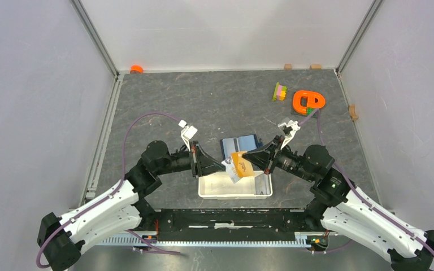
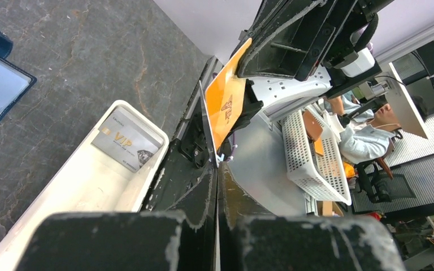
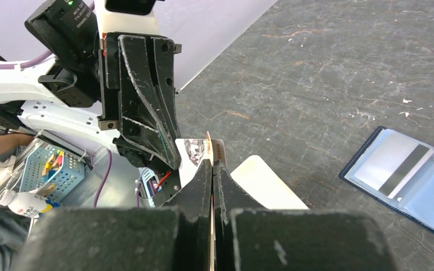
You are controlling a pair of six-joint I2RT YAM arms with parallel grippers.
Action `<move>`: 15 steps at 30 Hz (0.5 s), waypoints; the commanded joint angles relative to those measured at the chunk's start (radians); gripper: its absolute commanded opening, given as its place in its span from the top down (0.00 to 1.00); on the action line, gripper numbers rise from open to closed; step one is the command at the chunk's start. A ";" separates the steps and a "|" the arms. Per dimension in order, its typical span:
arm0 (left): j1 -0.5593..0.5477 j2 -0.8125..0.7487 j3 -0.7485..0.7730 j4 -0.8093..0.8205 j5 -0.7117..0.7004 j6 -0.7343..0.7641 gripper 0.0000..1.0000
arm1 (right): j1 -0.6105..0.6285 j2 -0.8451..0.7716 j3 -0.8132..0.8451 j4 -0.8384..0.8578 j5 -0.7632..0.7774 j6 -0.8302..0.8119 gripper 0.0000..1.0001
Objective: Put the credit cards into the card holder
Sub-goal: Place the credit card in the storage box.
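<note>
Top external: left pincer point(image 1: 224, 164) grips pale card point(image 1: 231, 174), right pincer point(image 1: 246, 154) grips orange card point(image 1: 241, 165); next probably means slotting one into card holder point(image 1: 243, 142) at 12 o'clock.

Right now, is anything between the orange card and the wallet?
Nothing visible. The right gripper holds the orange card over the tray; the wallet lies open just beyond it. The left gripper is beside the card, not between.

Jaws pinch a thin card point(image 2: 206, 113) edge-on, just beside an orange card point(image 2: 229, 104).
</note>
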 commanded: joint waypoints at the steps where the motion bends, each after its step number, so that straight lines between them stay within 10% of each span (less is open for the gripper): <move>1: 0.005 -0.013 -0.006 -0.006 -0.029 0.014 0.98 | -0.009 -0.012 -0.006 -0.041 0.055 -0.030 1.00; 7: 0.005 0.061 0.019 -0.296 -0.228 0.144 0.98 | -0.011 -0.035 -0.001 -0.130 0.153 -0.062 1.00; 15: -0.003 0.151 -0.073 -0.166 -0.192 0.201 0.98 | -0.010 -0.044 -0.022 -0.130 0.156 -0.083 1.00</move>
